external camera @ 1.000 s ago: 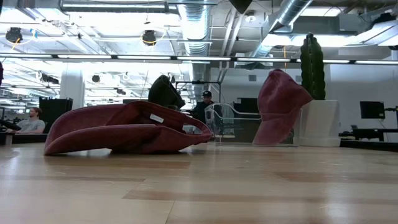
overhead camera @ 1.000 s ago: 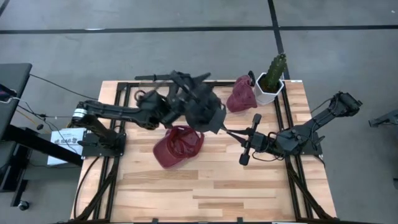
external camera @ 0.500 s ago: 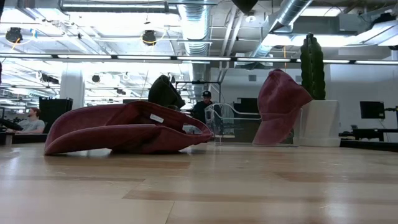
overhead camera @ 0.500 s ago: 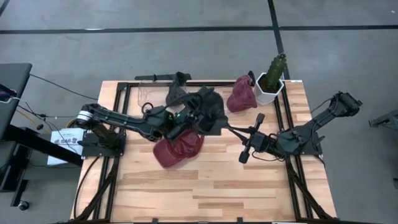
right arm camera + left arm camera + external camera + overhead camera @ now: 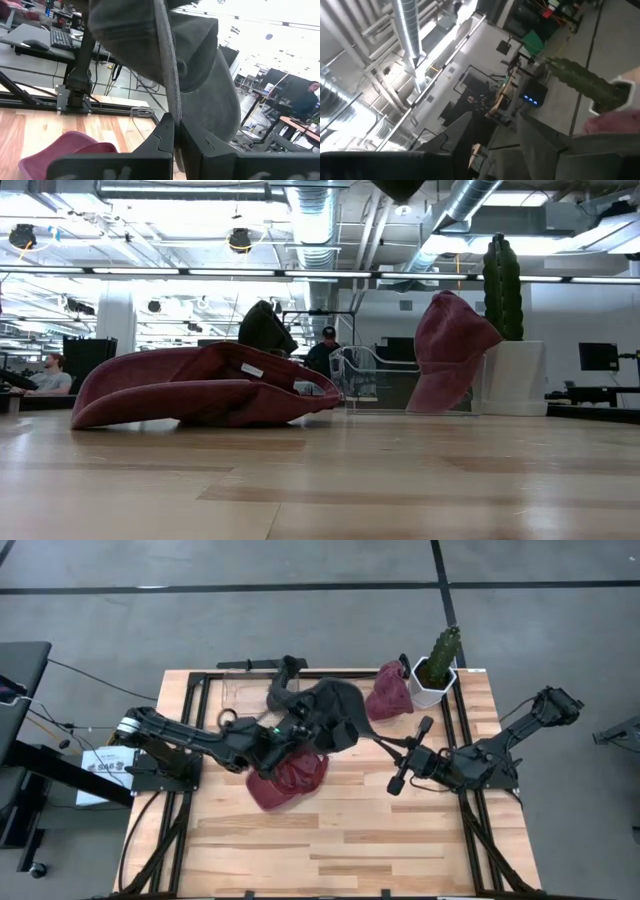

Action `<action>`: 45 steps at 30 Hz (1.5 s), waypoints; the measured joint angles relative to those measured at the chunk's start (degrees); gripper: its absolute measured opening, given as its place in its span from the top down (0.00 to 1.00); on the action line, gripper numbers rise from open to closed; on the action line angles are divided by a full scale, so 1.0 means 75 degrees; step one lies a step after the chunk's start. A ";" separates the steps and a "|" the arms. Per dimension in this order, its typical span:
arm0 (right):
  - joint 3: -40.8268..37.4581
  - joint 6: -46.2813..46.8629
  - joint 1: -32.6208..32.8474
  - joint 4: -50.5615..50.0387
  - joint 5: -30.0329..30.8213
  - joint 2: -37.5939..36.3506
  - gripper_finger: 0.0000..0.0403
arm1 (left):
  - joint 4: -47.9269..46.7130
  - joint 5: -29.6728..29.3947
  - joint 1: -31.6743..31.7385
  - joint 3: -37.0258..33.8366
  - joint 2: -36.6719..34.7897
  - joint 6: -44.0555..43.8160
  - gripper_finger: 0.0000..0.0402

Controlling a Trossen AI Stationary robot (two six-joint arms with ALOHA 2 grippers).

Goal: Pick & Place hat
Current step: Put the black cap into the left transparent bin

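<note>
I've got the dark hat (image 5: 335,715) up above the table: right gripper (image 5: 176,131) clamped on its brim, left gripper (image 5: 285,732) part open and empty.

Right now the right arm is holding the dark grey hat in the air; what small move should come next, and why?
Probably carry the dark grey hat a little sideways before lowering it. It hangs between the left gripper and the right gripper, whose fingers pinch its brim, behind and to the right of the maroon hat on the table. Lowered here, it would land close beside that hat.
</note>
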 joint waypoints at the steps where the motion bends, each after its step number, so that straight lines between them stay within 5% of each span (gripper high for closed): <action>1: 0.0000 0.0015 -0.0002 0.0001 -0.0009 0.0007 1.00 | 0.0004 0.0011 0.0003 0.0000 -0.0114 -0.0003 0.63; 17: 0.0003 0.0094 -0.0026 -0.0027 0.0067 0.0096 1.00 | 0.0032 0.0226 0.0009 0.0003 -0.1894 -0.0849 0.63; 23: 0.0003 0.0091 -0.0022 -0.0025 0.0017 0.0099 1.00 | 0.0013 0.0108 0.0073 0.0000 -0.1807 -0.0654 0.63; 31: 0.0003 0.0088 0.0044 -0.0030 -0.0046 0.0102 1.00 | -0.0025 -0.0975 0.0885 -0.0003 -0.1450 -0.0476 0.63; 45: 0.0003 0.0077 0.0032 0.0022 -0.0200 0.0105 1.00 | -0.0038 0.0632 0.1150 -0.0003 -0.0127 -0.1496 0.63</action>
